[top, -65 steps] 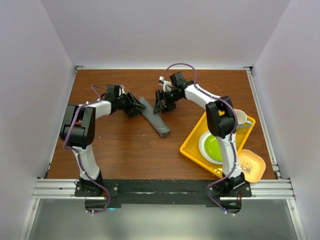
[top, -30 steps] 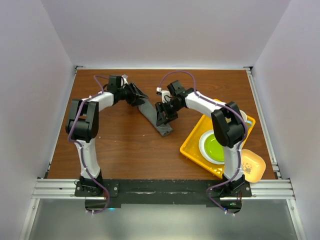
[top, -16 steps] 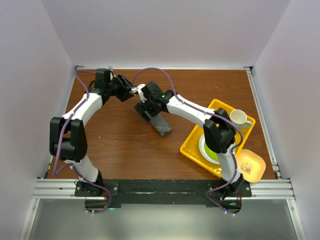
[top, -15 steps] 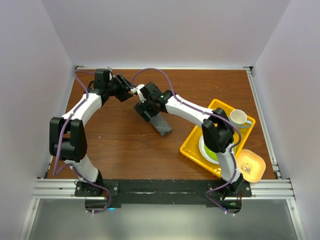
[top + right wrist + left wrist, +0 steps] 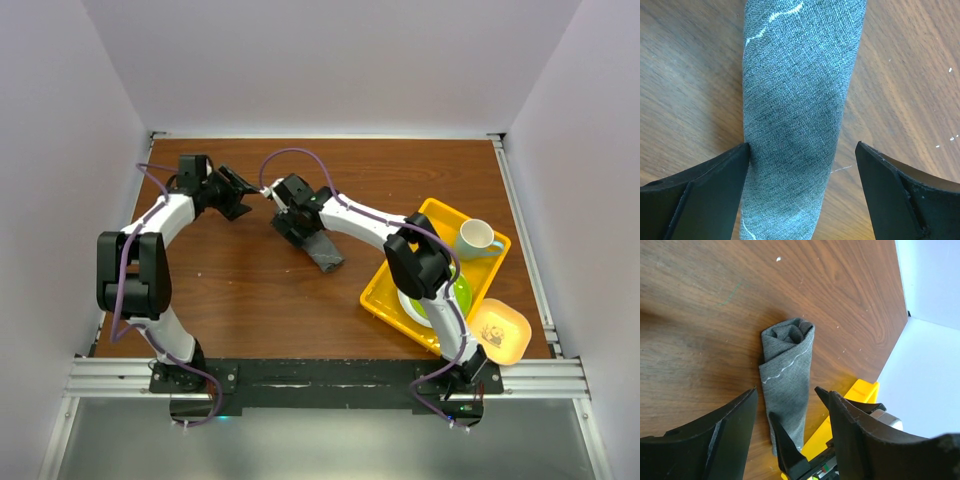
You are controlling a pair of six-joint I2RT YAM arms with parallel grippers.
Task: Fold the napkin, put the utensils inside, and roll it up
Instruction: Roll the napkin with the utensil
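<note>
Apparently the task is close to its end: the napkin (image 5: 322, 250) lies on the desk (image 5: 250, 290) as a tight dark grey roll, its pale stitched line spiralling along the outside. No utensils show anywhere. Whether they sit inside the roll cannot be told, since the end seen from the left wrist shows only layered cloth. What seems left is at most a check that the roll holds once let go.

Over the far end of the roll, the right tool (image 5: 802, 146) is released, its jaws spread to either side. One finger stands at the cloth's edge and the other is clear of it. Off to the left and apart from the roll, the left tool (image 5: 786, 390) is also released and grasps nothing.

The roll lies on the diagonal in mid-desk, well away from the desk's edges. Its near end points toward the yellow tray (image 5: 380, 309), near it but not touching. Bare wood lies open to the left and toward the arm bases. The tray, with its green plate (image 5: 458, 295) and mug (image 5: 476, 238), crowds the right side, so the right arm's way back looks tighter.
</note>
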